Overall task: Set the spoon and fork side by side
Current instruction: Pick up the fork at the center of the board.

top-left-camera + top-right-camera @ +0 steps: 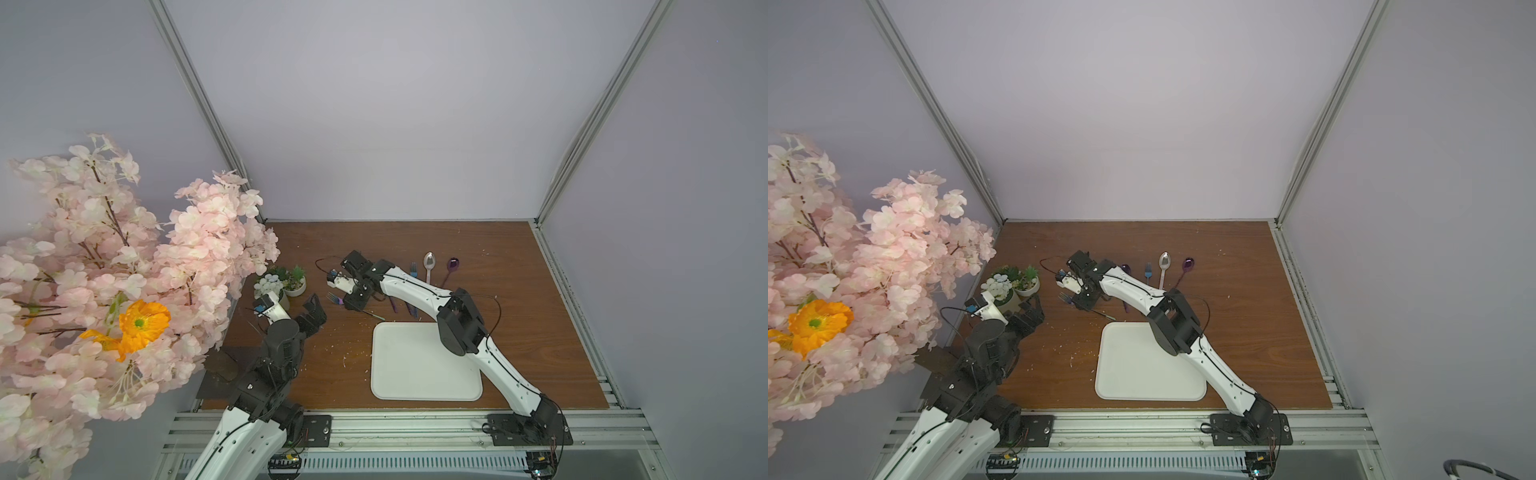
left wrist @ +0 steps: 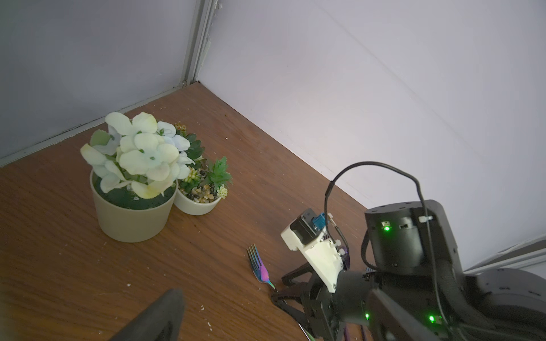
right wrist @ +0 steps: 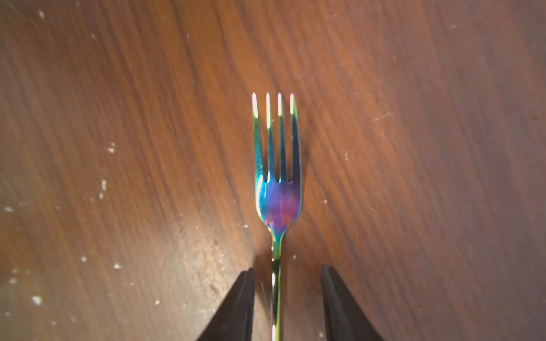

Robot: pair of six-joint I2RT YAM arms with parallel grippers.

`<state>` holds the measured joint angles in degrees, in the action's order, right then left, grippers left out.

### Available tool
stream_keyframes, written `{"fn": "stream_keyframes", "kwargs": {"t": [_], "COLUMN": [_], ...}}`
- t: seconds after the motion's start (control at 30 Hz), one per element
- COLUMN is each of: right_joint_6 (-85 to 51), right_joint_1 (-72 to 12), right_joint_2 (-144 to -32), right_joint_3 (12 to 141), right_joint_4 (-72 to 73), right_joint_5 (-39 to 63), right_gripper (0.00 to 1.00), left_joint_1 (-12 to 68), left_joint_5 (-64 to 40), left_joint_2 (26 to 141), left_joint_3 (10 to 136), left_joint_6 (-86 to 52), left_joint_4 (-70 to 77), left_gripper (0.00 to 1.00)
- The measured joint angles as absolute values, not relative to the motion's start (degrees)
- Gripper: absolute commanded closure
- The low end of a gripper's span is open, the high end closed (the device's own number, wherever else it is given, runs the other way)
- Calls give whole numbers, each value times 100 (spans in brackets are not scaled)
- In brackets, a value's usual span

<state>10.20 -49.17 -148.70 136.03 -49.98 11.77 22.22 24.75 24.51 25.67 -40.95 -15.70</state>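
Observation:
An iridescent fork [image 3: 277,192] lies flat on the wooden table, left of centre in both top views [image 1: 332,297] [image 1: 1064,297]. My right gripper [image 3: 288,295] is lowered over its handle. The jaws stand open, one on each side of the handle with a gap on both sides. From above, the right gripper [image 1: 347,302] hides the middle of the handle. A silver spoon [image 1: 429,266] lies at the back between a blue fork [image 1: 413,270] and a purple spoon [image 1: 452,266]. My left gripper [image 1: 313,309] hovers open and empty by the plant pots; the fork [image 2: 260,267] also shows in its wrist view.
A white tray [image 1: 399,374] lies at the front centre under the right arm. Two small plant pots [image 1: 286,280] stand at the left of the table. Pink blossom branches [image 1: 124,249] overhang the left side. Another purple spoon [image 1: 1126,269] lies behind the right arm.

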Motion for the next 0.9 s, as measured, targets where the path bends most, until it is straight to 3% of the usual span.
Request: {"fn": "stream_keyframes", "kwargs": {"t": [0.7, 0.9], "right_joint_6": [875, 753], "right_joint_1": [-5148, -5089], "right_joint_2": [-14984, -15192], "right_joint_3": [13880, 14230], "right_joint_4": [-5188, -5096], "right_joint_5": [447, 346], "right_gripper": [100, 100], "left_joint_1": [2222, 2222], "left_joint_5": [2620, 2620], "left_joint_2": [2303, 2248], "left_joint_3": [2471, 2460], "left_joint_6": [-4108, -4115], "left_joint_4": [-1557, -1544], "left_gripper": [1, 1]}}
